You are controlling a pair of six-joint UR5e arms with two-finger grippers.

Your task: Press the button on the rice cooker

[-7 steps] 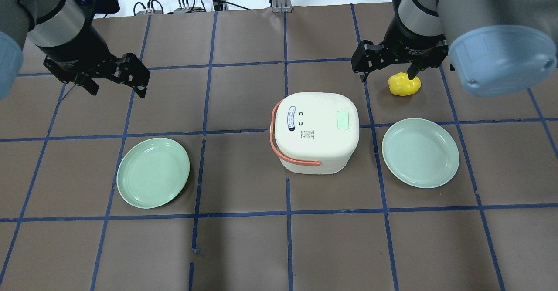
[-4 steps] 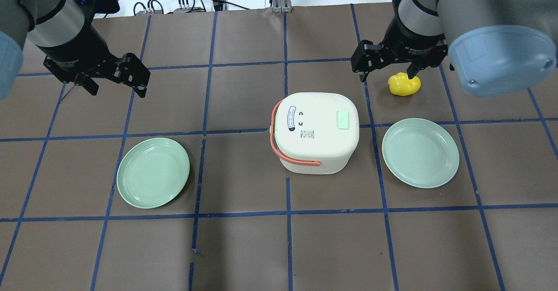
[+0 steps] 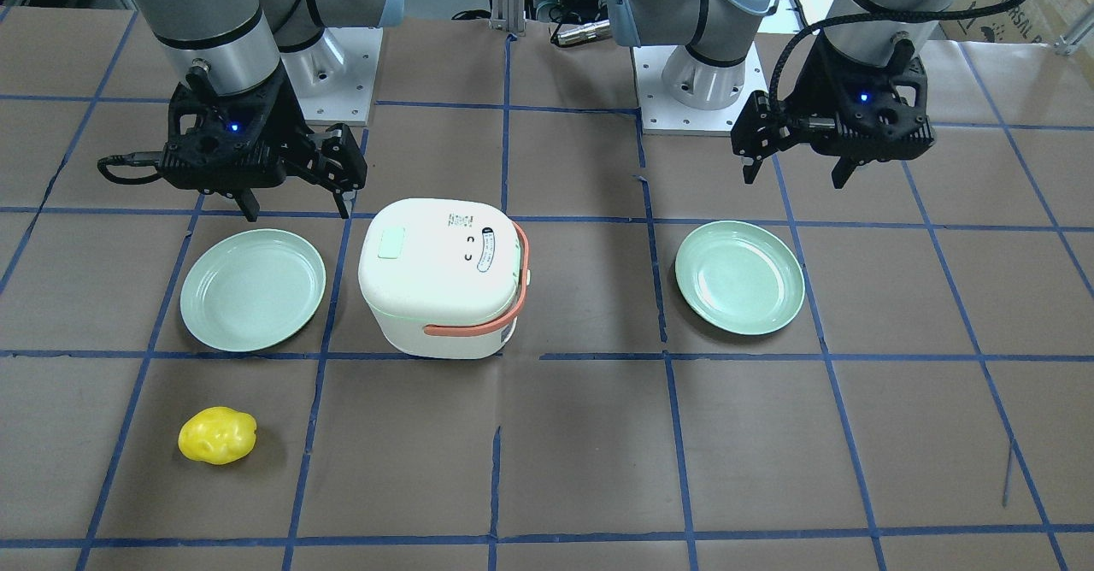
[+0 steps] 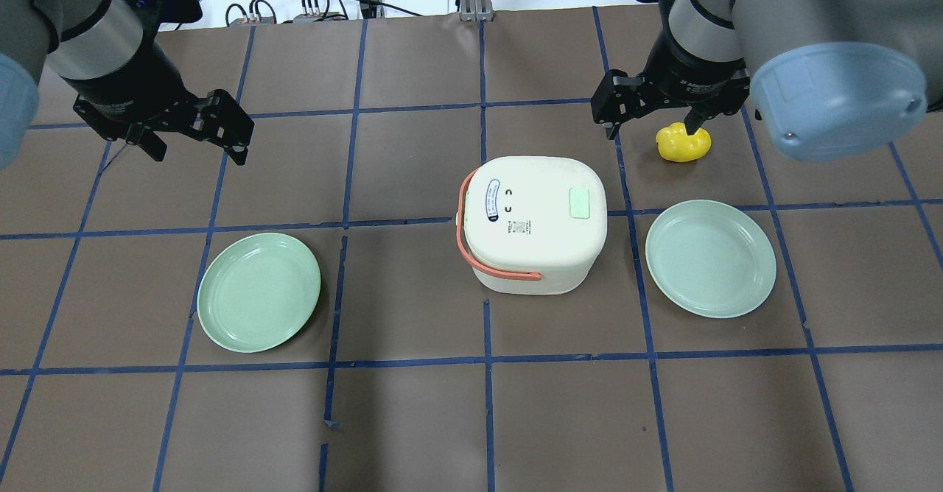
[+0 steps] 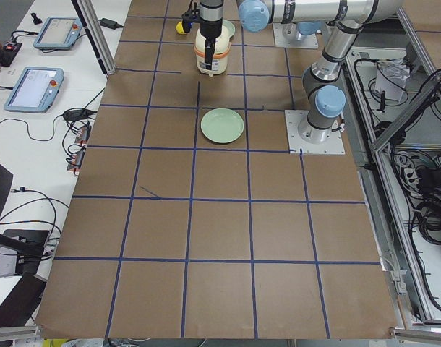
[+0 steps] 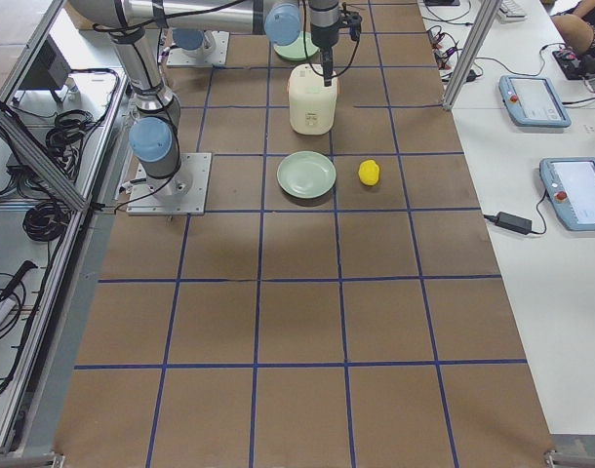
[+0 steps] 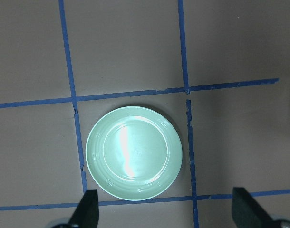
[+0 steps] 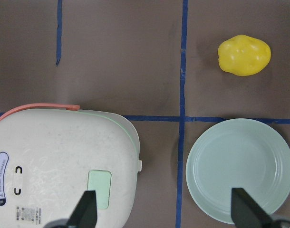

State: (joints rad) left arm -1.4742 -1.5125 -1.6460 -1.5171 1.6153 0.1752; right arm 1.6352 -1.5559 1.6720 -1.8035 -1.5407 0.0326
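Observation:
The white rice cooker (image 4: 534, 223) stands shut at the table's middle, its coral handle lying along the left and near sides. A mint-green rectangular button (image 4: 580, 202) sits on the lid, seen also in the front view (image 3: 392, 242) and the right wrist view (image 8: 99, 189). My right gripper (image 4: 652, 128) is open and empty, raised over the table just beyond the cooker's far right corner. Its left finger (image 8: 85, 211) shows close to the button in the wrist view. My left gripper (image 4: 199, 155) is open and empty, far to the cooker's left.
A green plate (image 4: 710, 258) lies right of the cooker, another green plate (image 4: 258, 292) left of it, below the left gripper (image 7: 166, 216). A yellow lumpy object (image 4: 684, 143) lies beyond the right plate. Cables run along the table's far edge.
My right arm has come down very slightly. The left arm, the cooker and the plates have not moved.

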